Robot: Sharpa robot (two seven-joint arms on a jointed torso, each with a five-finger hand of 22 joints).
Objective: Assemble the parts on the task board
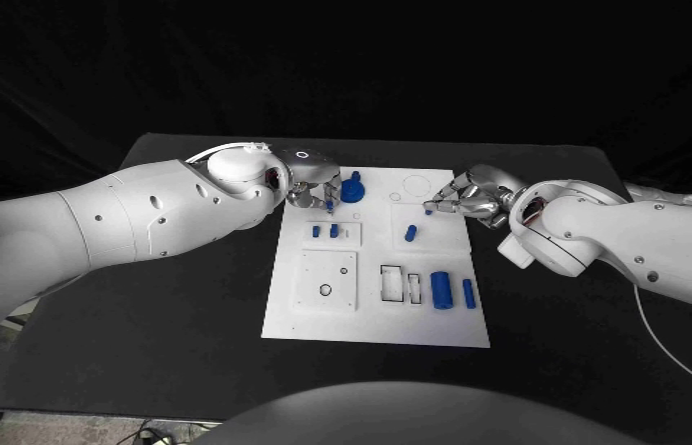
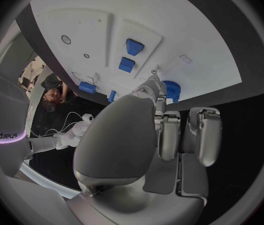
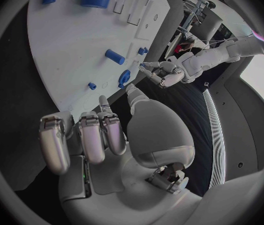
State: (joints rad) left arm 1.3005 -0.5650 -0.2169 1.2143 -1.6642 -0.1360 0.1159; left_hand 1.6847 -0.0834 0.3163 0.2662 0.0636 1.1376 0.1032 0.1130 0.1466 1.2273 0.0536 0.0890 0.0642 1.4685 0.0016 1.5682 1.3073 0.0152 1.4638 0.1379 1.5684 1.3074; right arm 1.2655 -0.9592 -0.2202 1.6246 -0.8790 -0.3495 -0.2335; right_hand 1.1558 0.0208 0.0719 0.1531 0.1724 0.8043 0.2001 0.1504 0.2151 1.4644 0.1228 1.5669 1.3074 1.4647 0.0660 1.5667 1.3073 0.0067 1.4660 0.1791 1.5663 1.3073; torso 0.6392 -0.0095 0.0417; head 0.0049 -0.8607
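The white task board point(image 1: 378, 315) lies in the middle of the table. My left hand point(image 1: 312, 191) hovers over its far left corner, beside a blue gear point(image 1: 353, 189), and pinches a thin blue pin point(image 1: 330, 205) between thumb and finger. The gear point(image 2: 171, 90) stands just past those fingertips. My right hand point(image 1: 470, 197) is at the board's far right edge, fingers nearly closed, its fingertips point(image 3: 102, 103) close to a small blue stud point(image 3: 92, 86) on the board. Two small blue blocks point(image 1: 326, 231) and a short blue peg point(image 1: 411, 233) stand mid-board.
A thick blue cylinder point(image 1: 441, 290) and a thinner blue rod point(image 1: 469, 293) lie at the board's near right. Rectangular slots point(image 1: 392, 282) and a plate with a round hole point(image 1: 326, 287) sit beside them. Black table point(image 1: 173, 305) surrounds the board.
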